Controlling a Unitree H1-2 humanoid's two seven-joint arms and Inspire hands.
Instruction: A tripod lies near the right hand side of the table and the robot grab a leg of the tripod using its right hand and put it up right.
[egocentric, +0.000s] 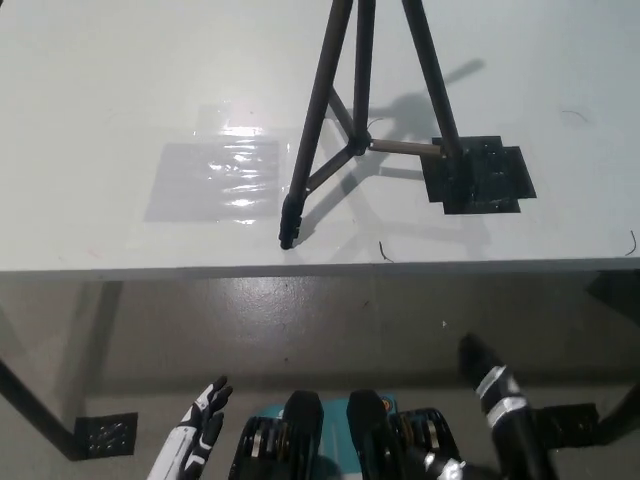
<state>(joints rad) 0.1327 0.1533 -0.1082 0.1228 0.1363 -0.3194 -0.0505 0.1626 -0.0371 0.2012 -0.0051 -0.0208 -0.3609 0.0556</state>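
Head view: the tripod (352, 120) stands upright on the white table (120, 90), toward the table's right half, its top running out of the picture at the upper edge. Three dark legs spread downward from there. The near left leg ends in a foot just back from the table's front edge; the right leg comes down onto a black square patch (480, 178) stuck to the tabletop; the middle leg meets the short braces that join at a small hub between the legs. To the left of the tripod lies a glossy clear sheet (215, 182), flat on the surface and catching the light, well apart from the black patch.

Nothing touches the tripod. The black right hand (492, 378) is below the table's front edge, at the lower right, well apart from the tripod; only its upper part shows, so I cannot tell whether its fingers are apart or together. The white left hand (200, 428) rests at the lower left, also below the table, empty, with its fingers spread slightly apart.
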